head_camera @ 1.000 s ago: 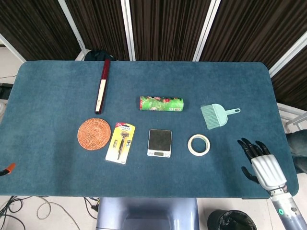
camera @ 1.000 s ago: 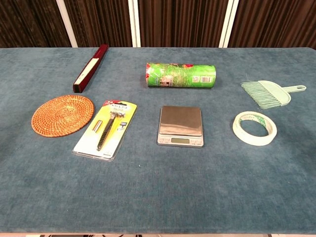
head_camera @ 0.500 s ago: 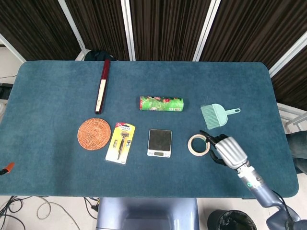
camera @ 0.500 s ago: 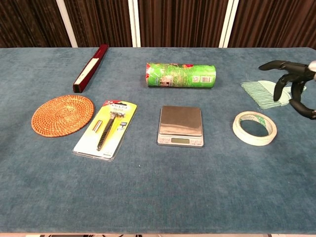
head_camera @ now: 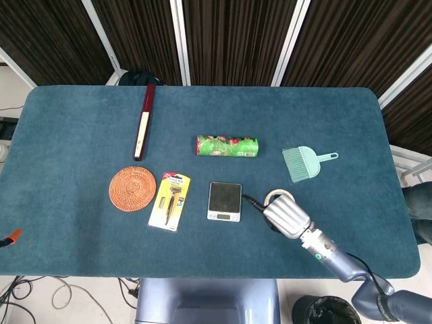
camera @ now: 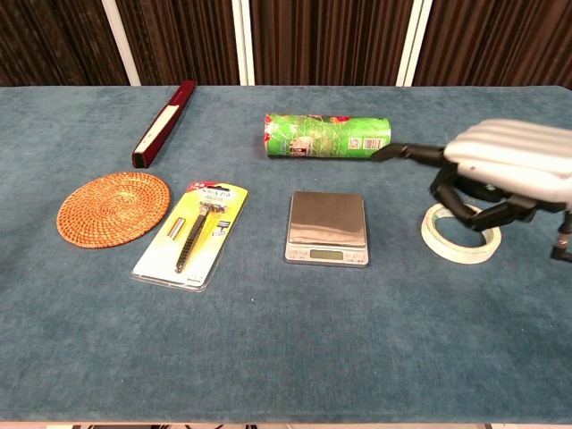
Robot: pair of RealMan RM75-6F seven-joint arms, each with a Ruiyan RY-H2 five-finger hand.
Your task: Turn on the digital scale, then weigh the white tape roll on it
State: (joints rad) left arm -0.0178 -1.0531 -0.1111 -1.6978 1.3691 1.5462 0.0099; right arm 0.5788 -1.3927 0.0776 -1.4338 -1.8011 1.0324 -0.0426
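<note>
At the lower right of the frame, the right hand (camera: 500, 174) is hovering over the tape roll (camera: 461, 232), holding nothing, one finger stretching toward the scale (camera: 326, 226) at centre, seemingly to switch it on.

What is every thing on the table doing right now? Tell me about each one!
right hand: above the tape roll, one finger stretched toward the scale, holding nothing.
white tape roll: flat on the table, not lifted.
digital scale: platform bare; display unreadable.
green roll: lying on its side.
razor pack: flat, sealed.
woven coaster: flat.
red box: flat, closed.
</note>
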